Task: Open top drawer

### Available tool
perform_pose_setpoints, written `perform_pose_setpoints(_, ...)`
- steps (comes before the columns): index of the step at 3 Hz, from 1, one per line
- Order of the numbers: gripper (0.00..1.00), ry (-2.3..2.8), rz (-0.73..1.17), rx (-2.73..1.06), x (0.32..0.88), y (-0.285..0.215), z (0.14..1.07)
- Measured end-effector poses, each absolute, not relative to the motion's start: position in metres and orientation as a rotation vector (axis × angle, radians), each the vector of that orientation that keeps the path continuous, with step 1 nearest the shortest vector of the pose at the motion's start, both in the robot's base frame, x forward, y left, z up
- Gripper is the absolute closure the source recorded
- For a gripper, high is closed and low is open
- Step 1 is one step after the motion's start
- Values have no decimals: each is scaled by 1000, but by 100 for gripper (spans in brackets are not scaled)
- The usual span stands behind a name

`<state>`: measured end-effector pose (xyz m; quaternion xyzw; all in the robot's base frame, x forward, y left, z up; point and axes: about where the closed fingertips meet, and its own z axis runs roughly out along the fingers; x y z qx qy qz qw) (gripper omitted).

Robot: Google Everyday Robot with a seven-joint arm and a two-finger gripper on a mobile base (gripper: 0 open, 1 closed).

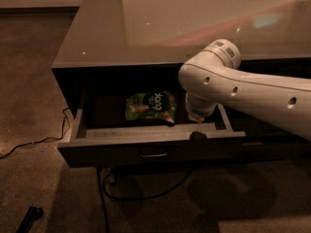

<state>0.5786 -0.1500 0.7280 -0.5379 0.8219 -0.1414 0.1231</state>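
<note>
Camera view: the top drawer [121, 149] stands pulled well out from under the glossy tabletop [160, 28], its dark front facing the camera and its lighter grey walls and floor exposed. The small metal pull [154, 154] sits at the centre of the front, below and to the left of the gripper [197, 133]. The gripper points down at a tilt, toward the top edge of the drawer front, right of centre, with its tip at or touching that rim. Whether it is spread or closed, or has hold of anything, cannot be told.

The white arm [243, 89] reaches in from the right. It crosses over the drawer's right part and hides the rear right corner.

1 green snack bag [150, 106] lies on the drawer floor, left of the gripper and further back, apart from it.

A dark cable [43, 140] trails over the carpet [29, 81] far to the left. Another cable [146, 195] loops on the floor below the drawer. A small dark object [30, 217] lies at lower left.
</note>
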Motion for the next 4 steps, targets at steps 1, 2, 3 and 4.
perform_pose_setpoints(1,100,2405,-399,-1541,581,-153,723)
perform_pose_setpoints(2,100,2403,-365,-1512,583,-155,713)
perform_pose_setpoints(3,100,2367,-285,-1498,589,-153,698)
perform_pose_setpoints(4,100,2332,-214,-1496,594,-151,685)
